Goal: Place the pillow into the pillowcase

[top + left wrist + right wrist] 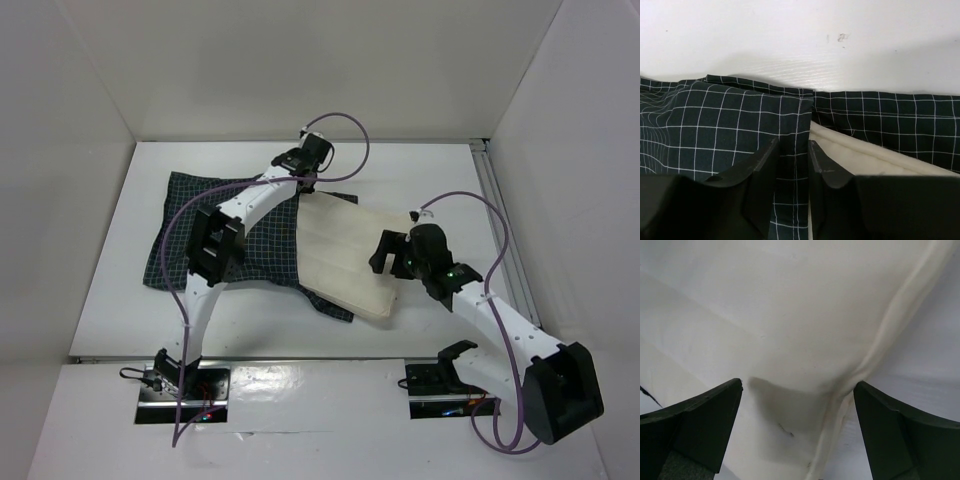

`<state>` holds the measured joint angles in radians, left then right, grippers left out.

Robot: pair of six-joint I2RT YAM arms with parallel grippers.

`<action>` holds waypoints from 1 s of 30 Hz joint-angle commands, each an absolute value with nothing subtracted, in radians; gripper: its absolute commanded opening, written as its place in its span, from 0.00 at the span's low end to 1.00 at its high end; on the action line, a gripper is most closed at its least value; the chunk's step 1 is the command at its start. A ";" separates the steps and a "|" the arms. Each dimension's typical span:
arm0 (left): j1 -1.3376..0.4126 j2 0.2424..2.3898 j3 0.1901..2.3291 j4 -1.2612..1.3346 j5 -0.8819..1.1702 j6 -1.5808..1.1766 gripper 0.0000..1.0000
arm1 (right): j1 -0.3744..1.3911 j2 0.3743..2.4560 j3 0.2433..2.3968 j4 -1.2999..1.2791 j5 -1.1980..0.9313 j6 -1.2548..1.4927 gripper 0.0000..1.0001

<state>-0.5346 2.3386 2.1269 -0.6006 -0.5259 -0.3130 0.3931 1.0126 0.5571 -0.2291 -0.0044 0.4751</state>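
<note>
The pillowcase [255,235], dark with a thin white grid, lies crumpled left of the table's middle. The cream pillow [345,255] sticks out of its right-hand opening, with its left part hidden inside. At the far corner of that opening, my left gripper [305,183] is closing on the case's upper hem. In the left wrist view the checked pillowcase [715,125] runs between the left gripper's [792,142] fingers, with the pillow [865,157] just to their right. My right gripper [385,255] stands wide open over the pillow's right edge. In its own view the right gripper [797,387] straddles the pillow's [790,315] seam and holds nothing.
White walls close in the table [120,300] on three sides. A metal rail [495,200] runs along the right side. A flap of the case [330,305] lies under the pillow's near edge. The left arm's link [215,245] hangs over the case.
</note>
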 commanded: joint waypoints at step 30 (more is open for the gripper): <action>-0.558 2.189 2.100 -0.607 -0.222 -0.305 0.00 | 0.138 1.380 0.692 0.034 -0.128 0.673 0.97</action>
<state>-0.5365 2.2333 2.1021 -0.6258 -0.2970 -0.2935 0.1711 1.3029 0.6437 -0.0906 -0.0048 0.6937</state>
